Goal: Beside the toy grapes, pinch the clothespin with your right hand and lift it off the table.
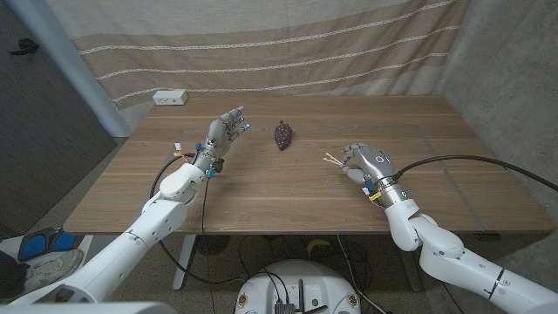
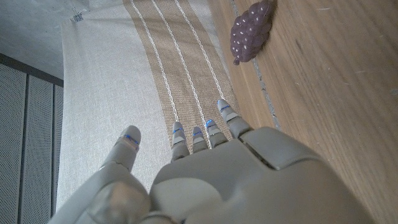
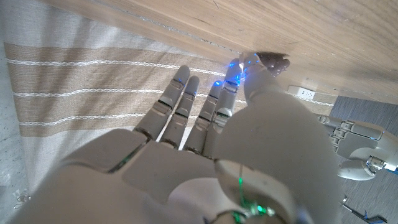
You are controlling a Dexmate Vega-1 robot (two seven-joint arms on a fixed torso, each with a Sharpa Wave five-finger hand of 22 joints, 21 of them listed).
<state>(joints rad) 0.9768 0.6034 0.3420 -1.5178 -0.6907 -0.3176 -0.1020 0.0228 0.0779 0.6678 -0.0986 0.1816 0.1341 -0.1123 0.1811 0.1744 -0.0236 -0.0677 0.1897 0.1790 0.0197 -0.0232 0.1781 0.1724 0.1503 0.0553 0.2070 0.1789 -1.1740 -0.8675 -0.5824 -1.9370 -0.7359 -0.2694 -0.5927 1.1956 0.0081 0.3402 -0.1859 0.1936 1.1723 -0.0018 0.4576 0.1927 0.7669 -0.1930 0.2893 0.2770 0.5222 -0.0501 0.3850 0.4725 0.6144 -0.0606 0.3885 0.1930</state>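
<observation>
The purple toy grapes lie on the wooden table at its middle. To their right, my right hand holds its fingertips together on the pale wooden clothespin, whose two prongs stick out toward the grapes. I cannot tell whether the clothespin touches the table. My left hand stands raised to the left of the grapes, fingers apart and holding nothing.
A white power strip sits at the table's far left corner. A striped curtain hangs behind the table. My left hand also shows in the right wrist view.
</observation>
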